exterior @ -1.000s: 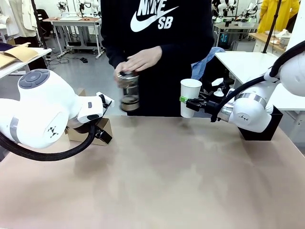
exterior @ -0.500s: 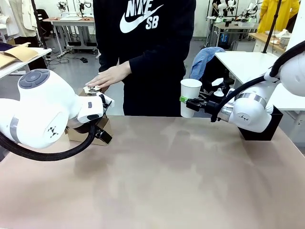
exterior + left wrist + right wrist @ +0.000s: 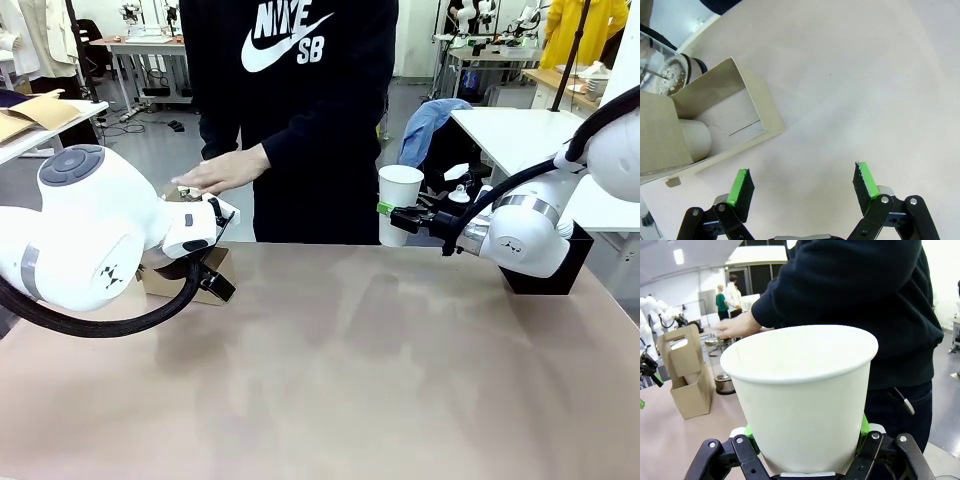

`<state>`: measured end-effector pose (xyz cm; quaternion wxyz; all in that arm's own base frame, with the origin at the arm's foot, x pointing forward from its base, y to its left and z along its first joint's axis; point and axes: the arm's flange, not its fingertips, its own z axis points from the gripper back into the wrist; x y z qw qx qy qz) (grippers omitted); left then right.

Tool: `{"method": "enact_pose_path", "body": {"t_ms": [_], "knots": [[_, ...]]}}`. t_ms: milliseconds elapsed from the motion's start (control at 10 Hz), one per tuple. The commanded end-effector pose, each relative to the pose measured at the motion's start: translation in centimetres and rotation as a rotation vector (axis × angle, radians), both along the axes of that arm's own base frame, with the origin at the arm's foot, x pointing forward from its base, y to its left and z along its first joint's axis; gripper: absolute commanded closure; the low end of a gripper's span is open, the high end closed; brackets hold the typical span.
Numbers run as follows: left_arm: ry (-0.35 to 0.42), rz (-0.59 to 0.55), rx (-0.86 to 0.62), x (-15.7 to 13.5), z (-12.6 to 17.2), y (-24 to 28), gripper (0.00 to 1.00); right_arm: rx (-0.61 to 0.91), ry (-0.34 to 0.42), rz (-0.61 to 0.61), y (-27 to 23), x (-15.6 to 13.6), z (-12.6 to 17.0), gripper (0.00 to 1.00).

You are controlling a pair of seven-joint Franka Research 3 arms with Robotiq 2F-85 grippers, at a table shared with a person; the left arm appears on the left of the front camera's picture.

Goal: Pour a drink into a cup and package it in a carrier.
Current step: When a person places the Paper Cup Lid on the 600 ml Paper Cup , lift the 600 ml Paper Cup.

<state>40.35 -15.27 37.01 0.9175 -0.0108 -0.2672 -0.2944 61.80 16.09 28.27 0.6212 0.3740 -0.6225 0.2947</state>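
Note:
My right gripper (image 3: 395, 212) is shut on the tall white paper cup (image 3: 400, 203) and holds it upright above the table's far edge. Close up, the cup (image 3: 802, 390) has no lid and sits between the green pads (image 3: 753, 432). The brown cardboard carrier (image 3: 213, 268) stands at the far left, partly behind my left arm. My left gripper (image 3: 802, 182) hangs open above the bare table beside the carrier (image 3: 757, 107). The glass press jug (image 3: 720, 372) stands behind the carrier under the person's hand (image 3: 225, 170). The drink inside is hard to make out.
A white cup-like cylinder (image 3: 695, 139) sits in one slot of the carrier. A black square box (image 3: 545, 272) stands at the far right behind my right arm. The person stands at the far edge. The tan tabletop (image 3: 350, 380) stretches wide between the arms.
The person has carried the press jug from chest height down and left to the carrier and now rests a hand on its lid. Neither arm has moved.

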Motion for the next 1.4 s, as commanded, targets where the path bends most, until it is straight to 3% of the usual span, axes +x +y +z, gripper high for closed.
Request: {"method": "enact_pose_path", "body": {"t_ms": [0, 1300], "knots": [[0.000, 0.000, -0.003, 0.00, 0.03, 0.05, 0.00, -0.012, -0.008, -0.009, 0.35, 0.01, 0.20, 0.19], [0.000, 0.000, -0.003, 0.00, 0.03, 0.05, 0.00, -0.012, -0.008, -0.009, 0.35, 0.01, 0.20, 0.19]]}}
